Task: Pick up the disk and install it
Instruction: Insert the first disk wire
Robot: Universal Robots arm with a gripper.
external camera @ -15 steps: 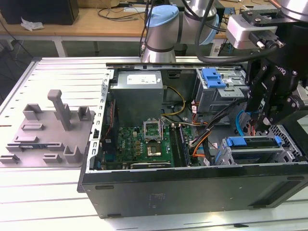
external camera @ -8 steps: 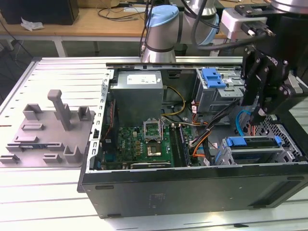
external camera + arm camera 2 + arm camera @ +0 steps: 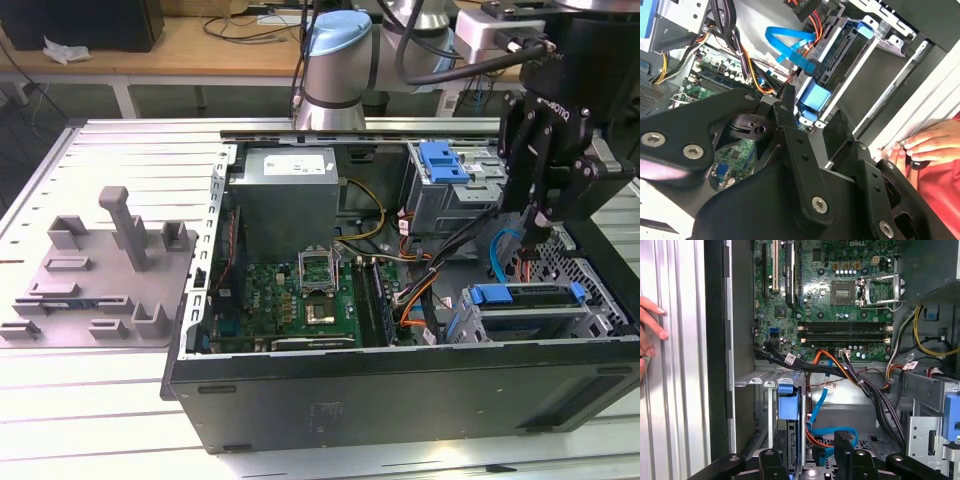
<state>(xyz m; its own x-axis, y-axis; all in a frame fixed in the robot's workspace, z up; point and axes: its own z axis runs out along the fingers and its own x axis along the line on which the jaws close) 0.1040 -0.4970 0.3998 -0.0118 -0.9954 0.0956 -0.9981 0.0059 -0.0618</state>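
The disk (image 3: 527, 303) sits on edge in the drive bay at the front corner of the open computer case, on the exterior view's right, its blue plastic frame facing up. My gripper (image 3: 541, 222) hangs just above it, open and apart from it, with nothing between the black fingers. In the first wrist view the gripper's left finger is in line with the disk's blue end tab (image 3: 789, 407). In the second wrist view the gripper (image 3: 813, 114) stands just short of the same blue tab (image 3: 815, 98).
A blue data cable (image 3: 499, 252) and bundled orange and black wires run beside the bay. The case also holds the motherboard (image 3: 300, 295), a grey power supply (image 3: 290, 195) and a drive cage with a blue latch (image 3: 445, 165). A person's hand (image 3: 925, 145) rests by the case's outer wall. A grey fixture plate (image 3: 100, 270) lies on the exterior view's left.
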